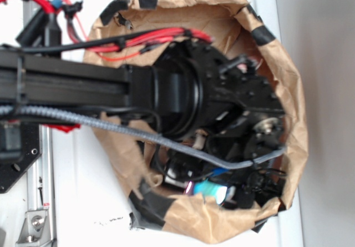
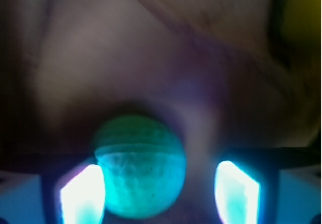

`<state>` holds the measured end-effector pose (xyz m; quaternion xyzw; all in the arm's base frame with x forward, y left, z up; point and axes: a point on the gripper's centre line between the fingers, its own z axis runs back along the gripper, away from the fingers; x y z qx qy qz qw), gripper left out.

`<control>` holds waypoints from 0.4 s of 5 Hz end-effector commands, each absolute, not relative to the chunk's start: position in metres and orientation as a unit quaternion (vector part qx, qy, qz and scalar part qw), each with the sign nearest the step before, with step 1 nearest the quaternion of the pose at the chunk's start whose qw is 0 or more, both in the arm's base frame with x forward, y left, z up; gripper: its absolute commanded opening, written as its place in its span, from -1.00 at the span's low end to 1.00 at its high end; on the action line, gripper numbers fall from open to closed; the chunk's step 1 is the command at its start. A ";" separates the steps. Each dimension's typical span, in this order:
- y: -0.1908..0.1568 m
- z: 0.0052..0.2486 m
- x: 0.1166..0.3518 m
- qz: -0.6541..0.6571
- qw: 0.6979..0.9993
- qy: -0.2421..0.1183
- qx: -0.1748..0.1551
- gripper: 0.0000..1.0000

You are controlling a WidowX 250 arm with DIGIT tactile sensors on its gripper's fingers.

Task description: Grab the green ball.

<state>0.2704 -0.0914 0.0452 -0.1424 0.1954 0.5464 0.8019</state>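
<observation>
While hidden beneath the arm (image 1: pixel 111 86) in the exterior view, visible only from the wrist: green ball (image 2: pixel 139 167), round, matte, finely textured, between the glowing fingers (image 2: pixel 83 194), touching or just beside the left one, apart from the right. Gripper (image 2: pixel 160 194) spread wide, holding nothing, inside crumpled brown paper bag (image 1: pixel 288 80).

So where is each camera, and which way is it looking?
Exterior: sits above, looking down on the black robot arm reaching into a brown paper bag; the arm hides the bag's inside.
Wrist: sits on the arm's end inside the bag, looking past two glowing fingers at the green ball, which sits between them, nearer the left one in the picture.
Shared: both show the paper bag; the glow near the bag's bottom edge in the exterior view is probably those lit fingers.
</observation>
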 end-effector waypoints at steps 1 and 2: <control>-0.081 0.068 0.261 0.532 0.817 0.166 -0.148 -1.00; -0.060 0.095 0.270 0.498 0.844 0.120 -0.158 -1.00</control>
